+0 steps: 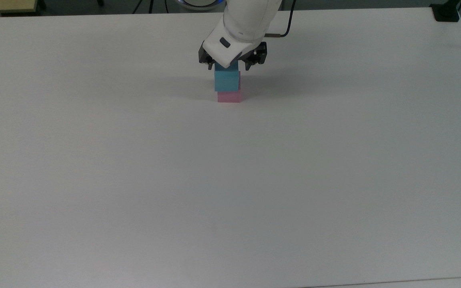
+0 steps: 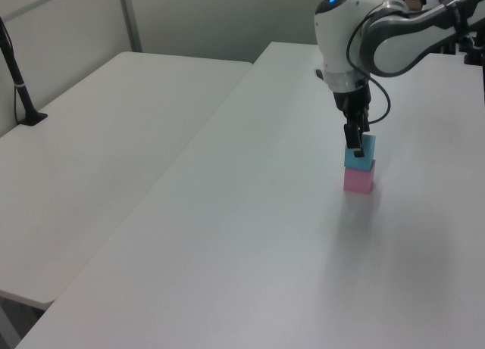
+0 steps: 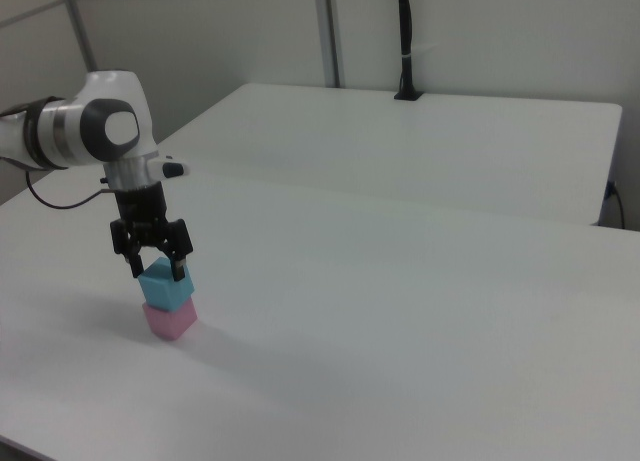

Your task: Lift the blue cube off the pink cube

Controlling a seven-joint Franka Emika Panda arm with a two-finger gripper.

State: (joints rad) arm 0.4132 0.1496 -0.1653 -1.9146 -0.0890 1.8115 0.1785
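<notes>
While the white arm (image 3: 95, 131) reaches down from above, the gripper (image 3: 154, 269) hangs right over the stack with its two dark fingers (image 3: 181, 267) spread wide, one on either side of the top of the blue cube (image 3: 164, 285), nothing clamped. From the left view, a finger (image 2: 352, 136) overlaps the cube's upper near face; whether it touches, I cannot tell. And the blue cube (image 1: 227, 81) sits squarely on the pink cube (image 1: 229, 96), edges roughly in line. Over in the left view, blue cube (image 2: 360, 154) on pink cube (image 2: 358, 180), upright. The pink cube (image 3: 169, 320) rests flat on the white table (image 1: 230, 180), close to the top view's far edge, about midway along it, well away from both side edges and every corner
</notes>
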